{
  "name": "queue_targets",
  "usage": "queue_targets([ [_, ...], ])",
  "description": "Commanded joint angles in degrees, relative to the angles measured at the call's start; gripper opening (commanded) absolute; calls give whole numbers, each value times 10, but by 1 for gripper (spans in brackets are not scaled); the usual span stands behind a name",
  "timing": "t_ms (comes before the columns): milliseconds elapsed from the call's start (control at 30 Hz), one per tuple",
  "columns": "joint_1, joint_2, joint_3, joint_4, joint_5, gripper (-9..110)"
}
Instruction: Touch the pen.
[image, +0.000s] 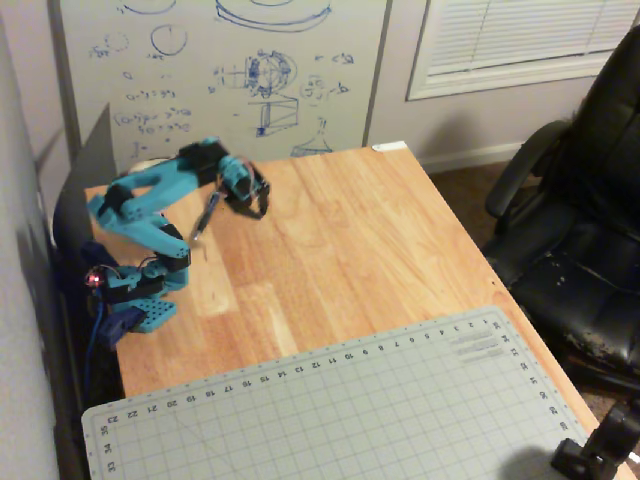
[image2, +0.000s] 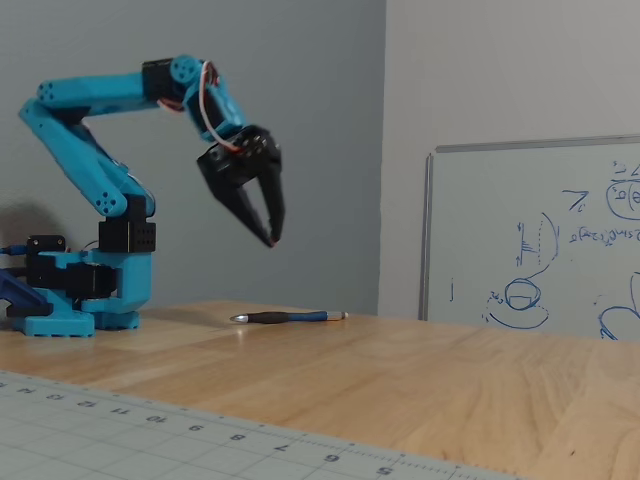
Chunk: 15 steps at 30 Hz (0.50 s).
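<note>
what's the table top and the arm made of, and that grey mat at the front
Table top: looks like wood, butcher-block style, with visible joined strips and grain under a slight sheen. Arm: probably 3D-printed plastic, uniformly bright blue and matte, with a black gripper. Mat: grey, printed grid and numbered edges, likely a vinyl or rubbery cutting mat; the exact material can't be confirmed.

A thin dark pen (image2: 288, 317) with a bluish end is lying flat on the wooden table (image2: 420, 380), near its far edge.
</note>
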<state>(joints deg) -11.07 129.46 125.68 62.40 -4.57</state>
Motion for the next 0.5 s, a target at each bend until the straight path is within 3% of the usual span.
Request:
queue_targets([
  [0,-11,-76,-136,-2,7,1],
  [233,-93,-188,-199,-3,7,1],
  [467,-173,-219,-160,-1,7,1],
])
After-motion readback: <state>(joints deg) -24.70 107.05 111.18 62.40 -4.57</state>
